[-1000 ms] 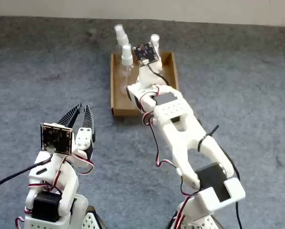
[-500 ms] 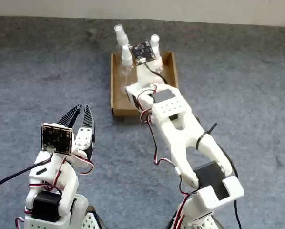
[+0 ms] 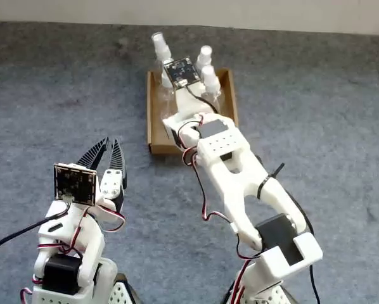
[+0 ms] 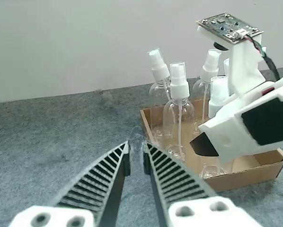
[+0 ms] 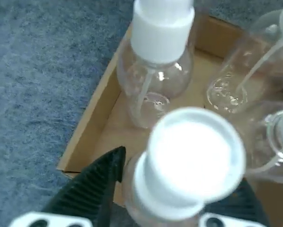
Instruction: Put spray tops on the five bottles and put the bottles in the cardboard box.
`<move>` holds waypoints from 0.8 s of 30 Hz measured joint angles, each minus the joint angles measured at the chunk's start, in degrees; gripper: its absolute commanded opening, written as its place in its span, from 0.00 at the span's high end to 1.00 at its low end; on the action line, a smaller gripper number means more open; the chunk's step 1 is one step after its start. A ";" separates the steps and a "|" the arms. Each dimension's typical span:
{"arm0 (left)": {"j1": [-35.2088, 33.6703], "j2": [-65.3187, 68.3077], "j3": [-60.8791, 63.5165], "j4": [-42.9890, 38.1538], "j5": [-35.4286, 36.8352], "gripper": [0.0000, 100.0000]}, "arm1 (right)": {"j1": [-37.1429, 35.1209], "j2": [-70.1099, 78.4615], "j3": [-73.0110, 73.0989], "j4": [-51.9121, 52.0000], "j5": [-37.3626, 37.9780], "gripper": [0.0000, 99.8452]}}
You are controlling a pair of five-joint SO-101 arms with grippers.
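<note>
The cardboard box (image 3: 154,126) lies at the back middle of the table, and several clear bottles with white spray tops stand in it. In the right wrist view a capped bottle (image 5: 189,156) sits between the black fingers (image 5: 101,182) of my right gripper (image 5: 174,189), which is part open around it above the box's near left part. In the high view the wrist's camera board (image 3: 179,71) hides that bottle. Four other capped bottles (image 3: 159,45) (image 3: 211,78) show around the wrist. My left gripper (image 3: 111,152) rests well short of the box, narrowly open with nothing in it (image 4: 137,153).
Grey carpet (image 3: 63,88) covers the table on every side of the box. A pale wall (image 4: 61,42) runs behind the far edge. The right arm's white body (image 3: 234,171) stretches from the near edge to the box.
The right wrist has swung left over the box, uncovering a capped bottle on the right side. The left arm has stayed still.
</note>
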 measured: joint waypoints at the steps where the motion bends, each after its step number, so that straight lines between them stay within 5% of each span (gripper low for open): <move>1: 0.00 0.00 0.00 0.00 0.00 0.99 | 0.00 0.00 -0.18 0.00 0.00 0.78; 15: 0.00 0.00 0.00 0.00 0.00 0.99 | -0.26 0.00 -6.07 5.71 0.00 0.77; 24: 0.00 0.00 0.00 0.00 0.00 0.99 | -0.26 0.00 -6.07 5.71 -1.58 0.67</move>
